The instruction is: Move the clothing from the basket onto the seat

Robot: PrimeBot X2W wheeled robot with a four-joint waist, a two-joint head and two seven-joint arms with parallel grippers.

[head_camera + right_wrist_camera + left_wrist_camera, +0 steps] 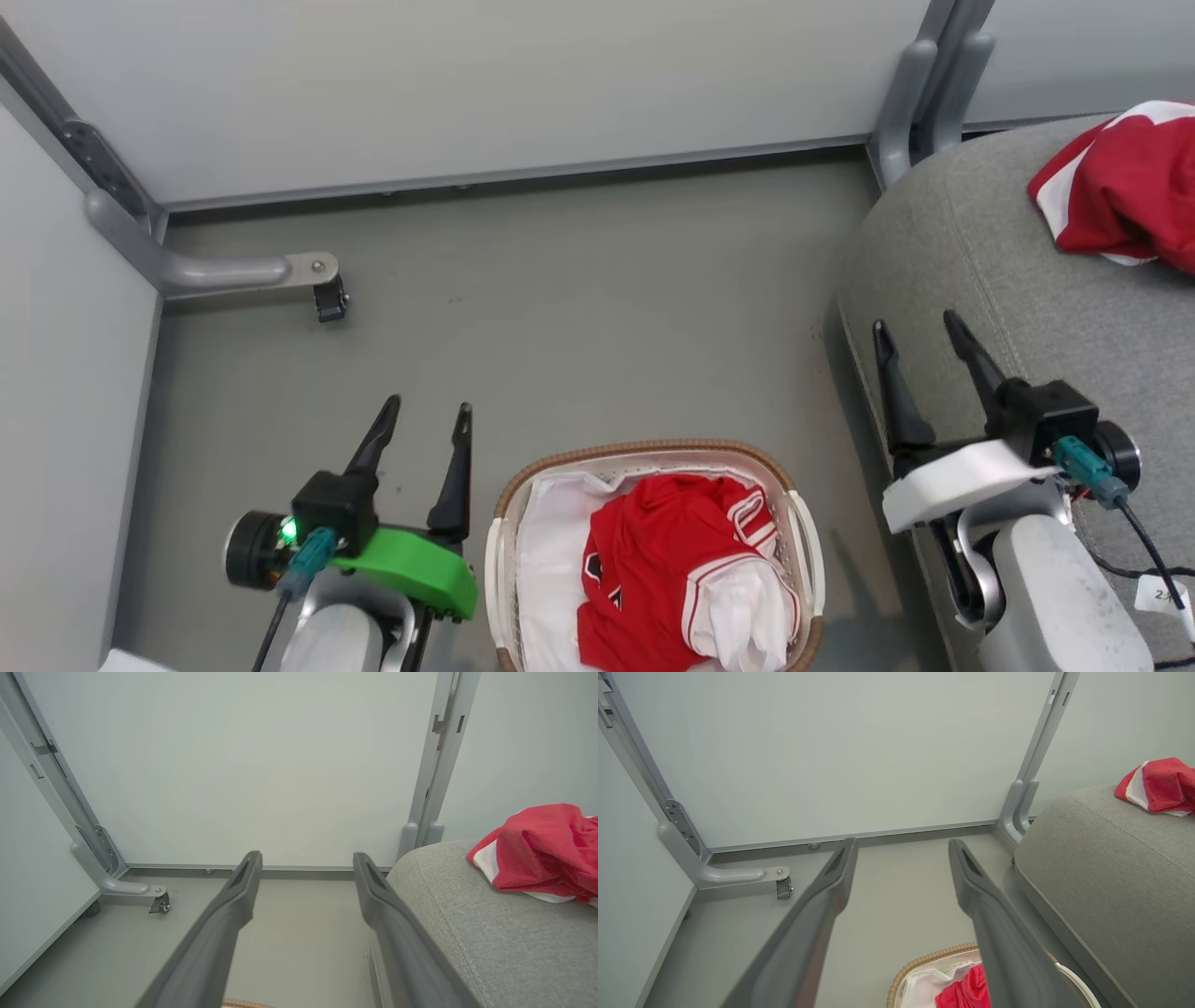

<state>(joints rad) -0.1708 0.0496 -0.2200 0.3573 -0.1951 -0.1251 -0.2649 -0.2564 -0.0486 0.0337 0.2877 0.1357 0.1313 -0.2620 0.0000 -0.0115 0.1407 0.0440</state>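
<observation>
A red garment with white stripes [674,569] lies crumpled in the white basket with a brown woven rim [653,448], low in the head view; its edge shows as the clothing [966,991] in the basket [920,963]. A second red and white garment [1125,191] rests on the grey seat [980,243], also seen as the garment [1160,784] and the garment [542,851]. My left gripper [428,411] stands open left of the basket, empty. My right gripper [918,327] is open over the seat's left edge, holding nothing.
Pale partition walls enclose the grey floor [560,308]. A grey metal foot with a small caster [327,299] juts out at the left wall. A grey post [920,93] stands by the seat's far corner. A white liner [551,560] lines the basket.
</observation>
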